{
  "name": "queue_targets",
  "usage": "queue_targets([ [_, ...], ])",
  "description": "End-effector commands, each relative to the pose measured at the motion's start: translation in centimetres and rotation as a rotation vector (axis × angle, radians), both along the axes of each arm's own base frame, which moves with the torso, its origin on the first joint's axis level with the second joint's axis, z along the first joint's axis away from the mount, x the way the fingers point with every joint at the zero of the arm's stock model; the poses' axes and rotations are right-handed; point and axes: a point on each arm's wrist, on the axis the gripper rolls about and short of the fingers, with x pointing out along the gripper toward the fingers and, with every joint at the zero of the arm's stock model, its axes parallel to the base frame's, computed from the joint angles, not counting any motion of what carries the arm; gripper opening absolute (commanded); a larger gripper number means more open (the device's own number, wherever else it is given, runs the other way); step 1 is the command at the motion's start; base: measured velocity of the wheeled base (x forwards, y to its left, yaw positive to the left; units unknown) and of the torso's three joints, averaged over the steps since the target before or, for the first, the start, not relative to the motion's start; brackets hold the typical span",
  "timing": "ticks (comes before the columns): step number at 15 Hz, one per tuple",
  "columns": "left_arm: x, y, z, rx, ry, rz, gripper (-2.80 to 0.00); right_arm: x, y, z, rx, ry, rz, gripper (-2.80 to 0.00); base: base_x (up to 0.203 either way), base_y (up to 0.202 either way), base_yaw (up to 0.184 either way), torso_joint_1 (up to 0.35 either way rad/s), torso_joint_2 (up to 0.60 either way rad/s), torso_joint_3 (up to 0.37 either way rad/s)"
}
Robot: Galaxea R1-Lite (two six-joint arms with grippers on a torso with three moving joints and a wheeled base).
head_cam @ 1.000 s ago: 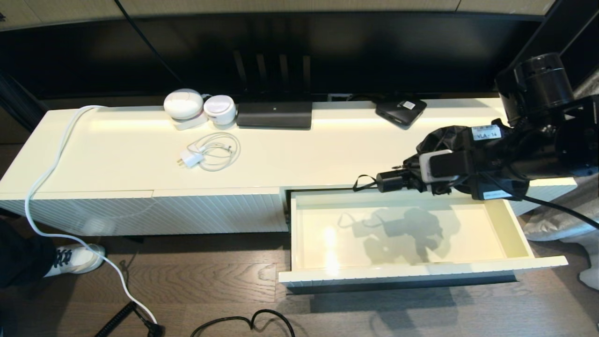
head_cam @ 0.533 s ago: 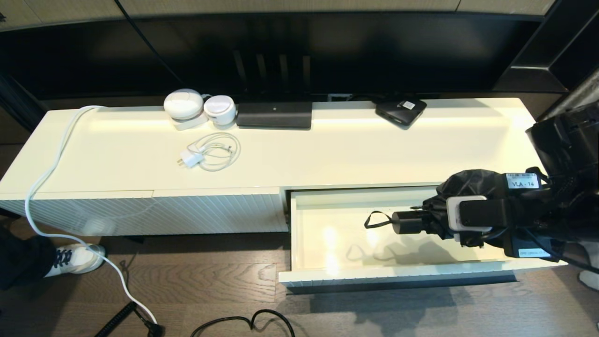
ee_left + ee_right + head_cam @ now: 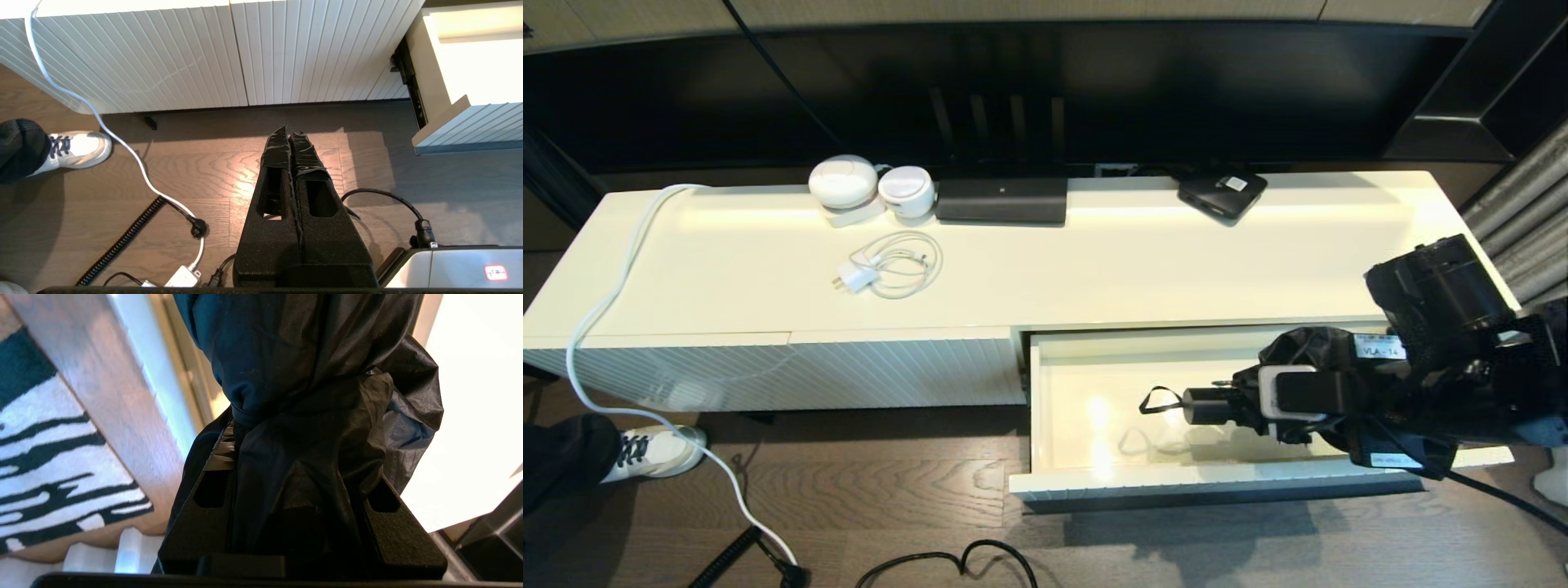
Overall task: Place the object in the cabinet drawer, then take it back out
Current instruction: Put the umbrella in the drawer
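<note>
Cream fluted cabinet drawer (image 3: 1045,457) is pulled open. Right gripper (image 3: 1278,396) hangs over its right half, fingers clamped on the compact black folding umbrella (image 3: 1290,359), handle pointing left, apparently still above the drawer bottom. Lower flat, release only once the fabric rests inside. Left gripper (image 3: 289,136) parked over the wooden floor, fingers closed, empty.

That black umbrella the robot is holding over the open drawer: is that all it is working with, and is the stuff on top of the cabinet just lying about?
Part of the job:
- umbrella, clamped in the right gripper
- open cabinet drawer, under it

Just lying about:
- white charger with coiled cable
- two round white gadgets
- long black device
- flat black box
- left gripper, parked above the floor
</note>
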Motion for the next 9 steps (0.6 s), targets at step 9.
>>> queue_targets([
  [9, 0.0, 0.0, 0.0, 0.000, 0.002, 0.001, -2.80, 6.3, 2.4, -2.7, 0.010, -0.012, -0.017, -2.80, 0.000, 0.000, 0.000, 0.000, 0.00, 0.000],
])
